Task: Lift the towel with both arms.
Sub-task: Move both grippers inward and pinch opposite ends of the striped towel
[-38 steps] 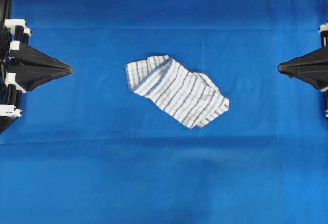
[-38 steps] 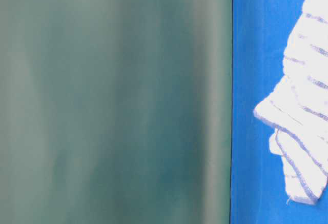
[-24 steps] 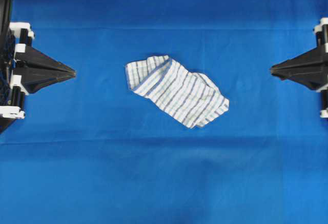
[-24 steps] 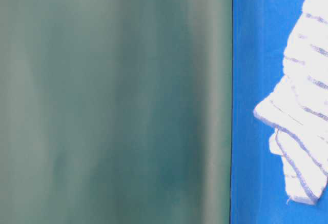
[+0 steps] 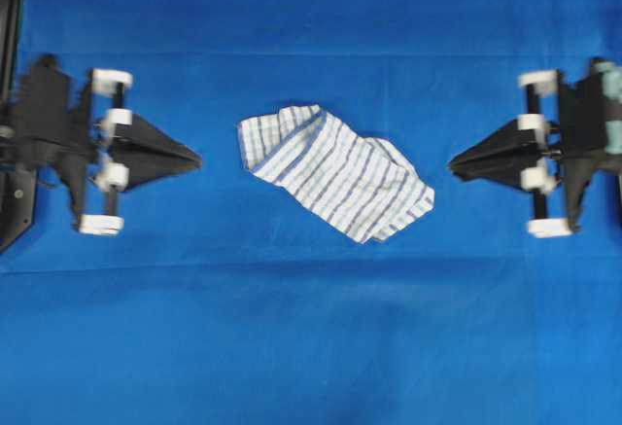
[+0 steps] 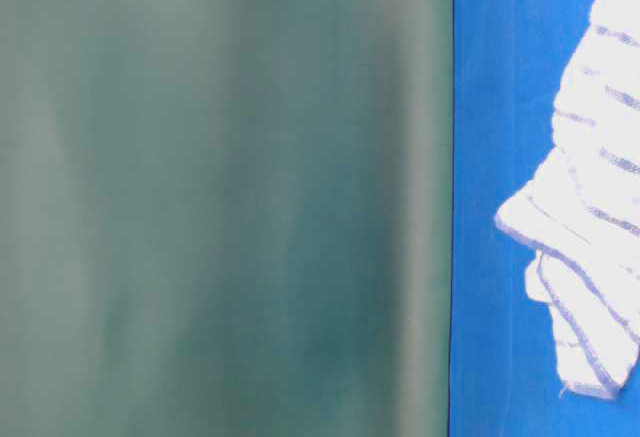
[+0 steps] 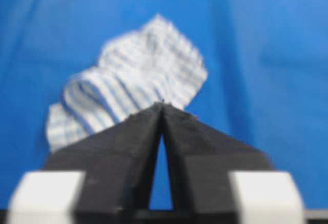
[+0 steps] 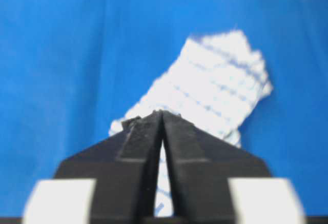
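Observation:
The towel [image 5: 335, 172], white with thin blue and grey checks, lies crumpled on the blue tablecloth [image 5: 292, 347] at the middle of the overhead view. My left gripper [image 5: 199, 161] points at it from the left, a short gap from its left corner. My right gripper [image 5: 451, 165] points at it from the right, just short of its right corner. Both are shut, tips together, holding nothing. In the left wrist view the towel [image 7: 133, 75] lies beyond the tips of the left gripper [image 7: 162, 103]. The right wrist view shows the towel [image 8: 215, 85] just past the right gripper [image 8: 161, 112].
The table-level view shows one edge of the towel [image 6: 590, 207] on the blue cloth, beside a wide blurred grey-green surface [image 6: 220, 197]. Bare blue cloth surrounds the towel on all sides.
Both arms have moved inward from the side edges toward the towel, and more of each arm now shows. The towel has not moved.

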